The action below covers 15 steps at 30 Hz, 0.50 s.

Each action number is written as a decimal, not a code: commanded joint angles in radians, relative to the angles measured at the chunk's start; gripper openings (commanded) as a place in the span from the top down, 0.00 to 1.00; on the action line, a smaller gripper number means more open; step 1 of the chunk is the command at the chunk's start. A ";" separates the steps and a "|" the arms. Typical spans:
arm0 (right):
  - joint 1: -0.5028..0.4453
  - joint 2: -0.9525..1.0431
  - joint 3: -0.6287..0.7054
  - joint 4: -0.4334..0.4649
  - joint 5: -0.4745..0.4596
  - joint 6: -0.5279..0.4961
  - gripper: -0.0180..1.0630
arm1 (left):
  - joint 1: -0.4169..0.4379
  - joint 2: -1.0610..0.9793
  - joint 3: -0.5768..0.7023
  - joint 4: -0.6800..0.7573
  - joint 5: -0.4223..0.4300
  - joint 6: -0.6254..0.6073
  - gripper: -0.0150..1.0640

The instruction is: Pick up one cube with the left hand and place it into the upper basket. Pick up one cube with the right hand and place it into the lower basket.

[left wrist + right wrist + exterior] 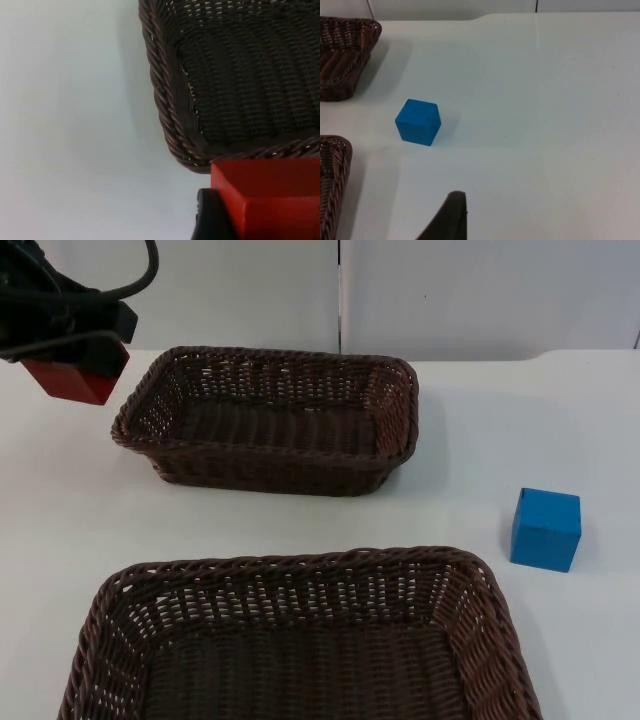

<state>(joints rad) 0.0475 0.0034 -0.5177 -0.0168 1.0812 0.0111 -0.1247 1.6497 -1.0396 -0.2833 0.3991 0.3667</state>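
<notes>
Lower dark-brown woven wicker basket (300,640) sitting nearest, waiting for cube. Blue solid cube (545,529) resting on white table (470,510) just right of it, w/ right gripper (451,220) raised off to the side, cannot tell its fingers. Left gripper (75,360) clamping red solid cube (75,378) aloft, beside left rim of upper wicker basket (270,420), prob. lining up for drop.

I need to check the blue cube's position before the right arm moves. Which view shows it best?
The right wrist view: the blue cube sits whole on the white table, apart from both baskets. The top view also shows it, right of the lower basket.
</notes>
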 commanded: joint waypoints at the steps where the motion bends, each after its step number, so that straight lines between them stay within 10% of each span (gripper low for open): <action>1: -0.003 -0.003 0.002 0.000 -0.002 0.000 0.01 | -0.005 -0.010 -0.004 -0.016 -0.016 -0.006 0.99; 15: -0.003 -0.003 0.002 0.000 -0.002 0.000 0.01 | -0.005 -0.010 -0.011 -0.029 -0.016 -0.006 0.99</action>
<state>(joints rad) 0.0475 0.0034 -0.5177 -0.0168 1.0812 0.0111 -0.1247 1.6497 -1.0396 -0.2958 0.3945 0.3667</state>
